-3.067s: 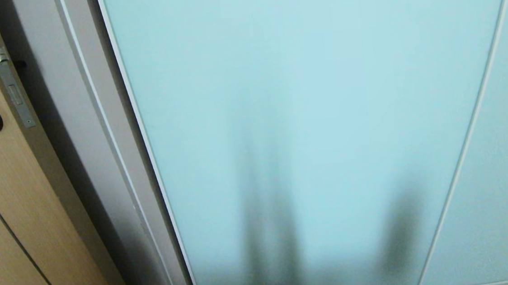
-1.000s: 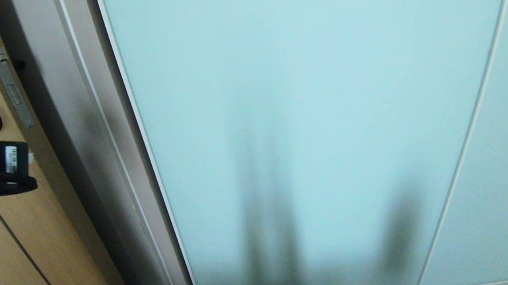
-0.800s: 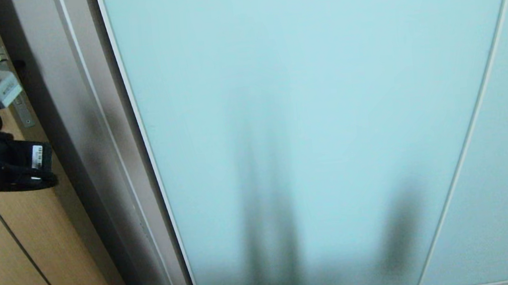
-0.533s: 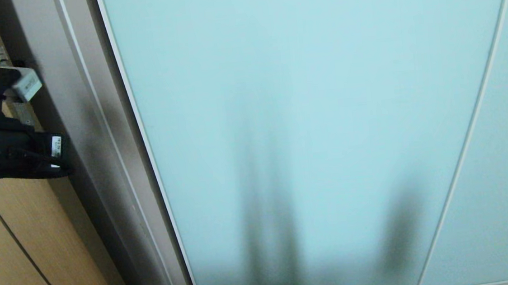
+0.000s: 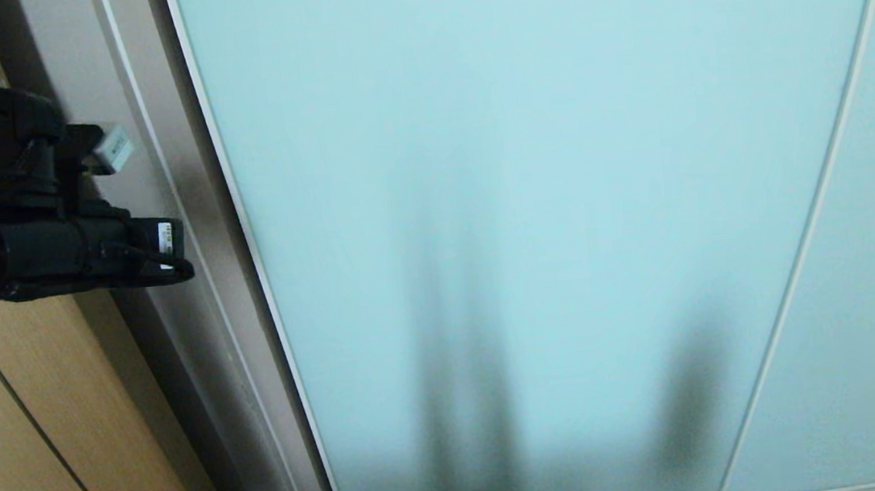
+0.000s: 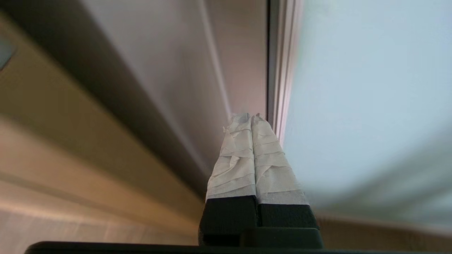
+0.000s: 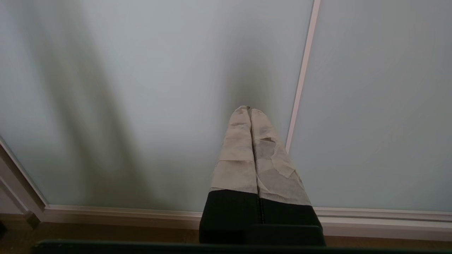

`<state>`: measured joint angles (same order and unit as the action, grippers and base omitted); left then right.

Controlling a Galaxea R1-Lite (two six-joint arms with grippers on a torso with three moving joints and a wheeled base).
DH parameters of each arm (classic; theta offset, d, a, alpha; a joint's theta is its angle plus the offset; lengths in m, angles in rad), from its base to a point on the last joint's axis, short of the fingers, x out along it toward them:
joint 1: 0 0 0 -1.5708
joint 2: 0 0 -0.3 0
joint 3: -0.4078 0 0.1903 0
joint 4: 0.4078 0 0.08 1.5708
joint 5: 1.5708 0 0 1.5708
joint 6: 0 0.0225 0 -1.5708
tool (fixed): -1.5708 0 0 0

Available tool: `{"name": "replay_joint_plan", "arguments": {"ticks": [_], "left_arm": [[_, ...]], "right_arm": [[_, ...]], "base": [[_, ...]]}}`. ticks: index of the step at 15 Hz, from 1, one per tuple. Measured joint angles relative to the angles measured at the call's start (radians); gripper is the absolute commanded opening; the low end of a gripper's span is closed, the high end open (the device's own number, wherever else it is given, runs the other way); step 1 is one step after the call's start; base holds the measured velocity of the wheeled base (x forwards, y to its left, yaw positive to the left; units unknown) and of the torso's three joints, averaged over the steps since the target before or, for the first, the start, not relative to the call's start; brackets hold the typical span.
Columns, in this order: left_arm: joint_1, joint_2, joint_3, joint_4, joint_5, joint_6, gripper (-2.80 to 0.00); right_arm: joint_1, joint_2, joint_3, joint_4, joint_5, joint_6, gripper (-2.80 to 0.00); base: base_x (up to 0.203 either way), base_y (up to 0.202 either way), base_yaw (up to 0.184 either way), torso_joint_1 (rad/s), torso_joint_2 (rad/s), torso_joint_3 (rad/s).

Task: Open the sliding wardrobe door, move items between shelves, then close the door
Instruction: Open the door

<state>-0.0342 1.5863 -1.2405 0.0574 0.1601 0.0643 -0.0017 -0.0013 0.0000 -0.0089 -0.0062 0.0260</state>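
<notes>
Closed sliding wardrobe door [image 5: 527, 191] beside wooden door [image 5: 38, 433]; both grippers' jaws pressed together, empty.

Left arm [image 5: 30, 231], at the left edge of the head view: matte black housing with a round black cylindrical cap on top, a small pale grey block with faint print, and a white barcode label at its tip end. Left gripper [image 6: 250, 116], centre of the left wrist view: two black fingers wrapped in creased white tape. Right gripper [image 7: 249, 108], centre of the right wrist view: black fingers, beige tape, torn and peeling on one finger.
</notes>
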Motion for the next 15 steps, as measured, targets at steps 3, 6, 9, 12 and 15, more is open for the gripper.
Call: {"name": "replay_joint_plan", "arguments": {"ticks": [3,6,9,12,15], "left_arm": [[-0.003,0.04,-0.01,-0.044,0.01,0.003,-2.8],[-0.002,0.069,-0.014,-0.049,0.011,0.004,-2.8],[-0.001,0.097,-0.034,-0.054,0.011,0.002,-2.8],[-0.001,0.13,-0.058,-0.058,0.005,0.0,-2.8],[-0.001,0.171,-0.062,-0.154,0.012,-0.002,-2.8]], "right_arm": [[0.0,0.0,0.0,0.0,0.0,0.0,-2.8],[0.0,0.0,0.0,0.0,0.0,0.0,-2.8],[0.0,0.0,0.0,0.0,0.0,0.0,-2.8],[0.0,0.0,0.0,0.0,0.0,0.0,-2.8],[0.0,0.0,0.0,0.0,0.0,0.0,-2.8]], "base": [[0.0,0.0,0.0,0.0,0.0,0.0],[0.0,0.0,0.0,0.0,0.0,0.0],[0.0,0.0,0.0,0.0,0.0,0.0],[0.0,0.0,0.0,0.0,0.0,0.0],[0.0,0.0,0.0,0.0,0.0,0.0]]}}
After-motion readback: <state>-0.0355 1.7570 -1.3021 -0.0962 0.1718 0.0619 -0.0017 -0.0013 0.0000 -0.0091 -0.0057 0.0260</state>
